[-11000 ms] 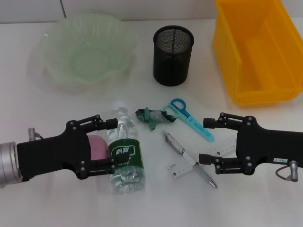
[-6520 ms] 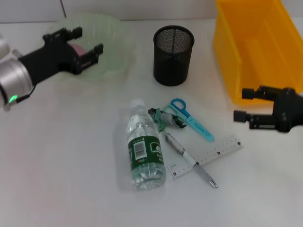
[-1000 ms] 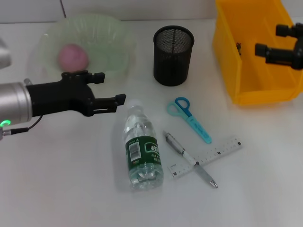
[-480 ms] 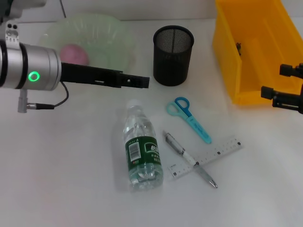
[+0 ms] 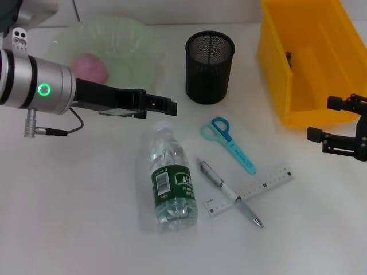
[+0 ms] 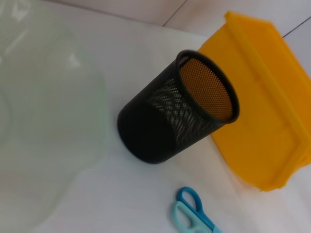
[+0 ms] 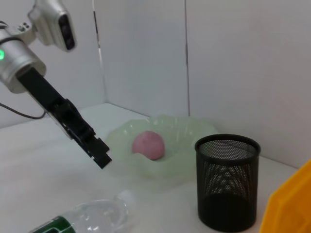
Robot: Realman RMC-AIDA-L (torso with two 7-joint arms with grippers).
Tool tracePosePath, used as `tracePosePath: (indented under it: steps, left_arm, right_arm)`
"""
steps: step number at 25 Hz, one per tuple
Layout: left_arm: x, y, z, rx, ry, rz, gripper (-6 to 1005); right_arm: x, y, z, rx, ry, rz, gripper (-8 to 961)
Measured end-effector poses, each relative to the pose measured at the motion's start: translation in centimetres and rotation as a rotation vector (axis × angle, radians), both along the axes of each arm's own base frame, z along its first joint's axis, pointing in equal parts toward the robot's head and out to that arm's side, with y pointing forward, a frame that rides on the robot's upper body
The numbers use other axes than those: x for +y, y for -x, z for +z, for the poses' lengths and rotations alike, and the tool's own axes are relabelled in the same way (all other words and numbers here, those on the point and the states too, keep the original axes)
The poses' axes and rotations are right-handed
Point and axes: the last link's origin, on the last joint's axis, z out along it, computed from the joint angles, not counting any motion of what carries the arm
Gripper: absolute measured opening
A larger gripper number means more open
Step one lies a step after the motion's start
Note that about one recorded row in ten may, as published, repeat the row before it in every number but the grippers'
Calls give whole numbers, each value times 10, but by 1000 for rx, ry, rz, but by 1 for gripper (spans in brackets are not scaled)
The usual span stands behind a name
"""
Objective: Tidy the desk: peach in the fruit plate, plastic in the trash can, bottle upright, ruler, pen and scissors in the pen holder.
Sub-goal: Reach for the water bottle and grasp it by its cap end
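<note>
Since half a second before, the left hand [image 5: 163, 107] had dipped closer to the bottle's cap, and the right hand [image 5: 328, 124] had drawn in from the desk's edge toward the tools. Nearest lay the ruler [image 5: 252, 190] with the pen [image 5: 229, 193] crossed over it, and the bottle [image 5: 173, 178] on its side just beside them. Past those were the scissors [image 5: 227, 138].

The left hand's fingers stood apart and held nothing. The right hand's fingers stood apart, empty. The step in hand seemed to be righting the bottle; next that would call for the left hand to descend around it.

Farther back, the pen holder [image 5: 210, 66] stood empty. The peach [image 5: 88, 67] sat in the fruit plate [image 5: 132, 43]. The yellow trash can [image 5: 304, 63] held a dark scrap, probably the plastic [image 5: 288, 56].
</note>
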Motion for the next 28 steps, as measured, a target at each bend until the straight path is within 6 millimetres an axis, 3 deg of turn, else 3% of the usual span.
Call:
tracePosePath:
  steps: [9, 28]
  left_arm:
    - [9, 13, -12, 38, -12, 40, 843]
    - [21, 20, -30, 98, -17, 68, 841]
  right_arm:
    - [0, 2, -3, 7, 17, 10, 839]
    - [-4, -3, -7, 9, 33, 12, 839]
